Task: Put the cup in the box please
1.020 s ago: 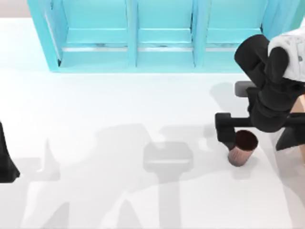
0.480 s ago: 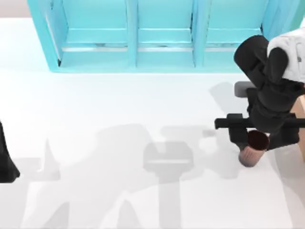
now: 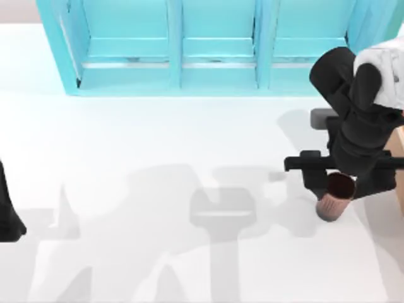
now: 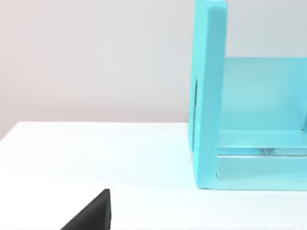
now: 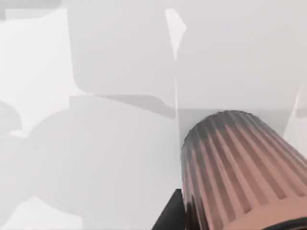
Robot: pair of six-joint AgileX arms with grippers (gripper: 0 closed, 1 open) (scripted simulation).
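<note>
The cup is a small copper-brown ribbed cup with a dark inside. It sits between the fingers of my right gripper, which is shut on it near the table's right side. In the right wrist view the cup's ribbed wall is very close, above the white table, with one dark finger beside it. A tan strip of the box shows at the right edge, just right of the gripper and mostly hidden by the arm. My left arm rests at the far left edge.
A big light-blue shelf unit with compartments runs along the back of the table; its end wall stands in the left wrist view. The white table spreads wide between the two arms.
Over the last second my right gripper closed, its left finger pushing the cup a short way to the right, toward the box. In the last half second it has barely moved. The left arm stayed still.
</note>
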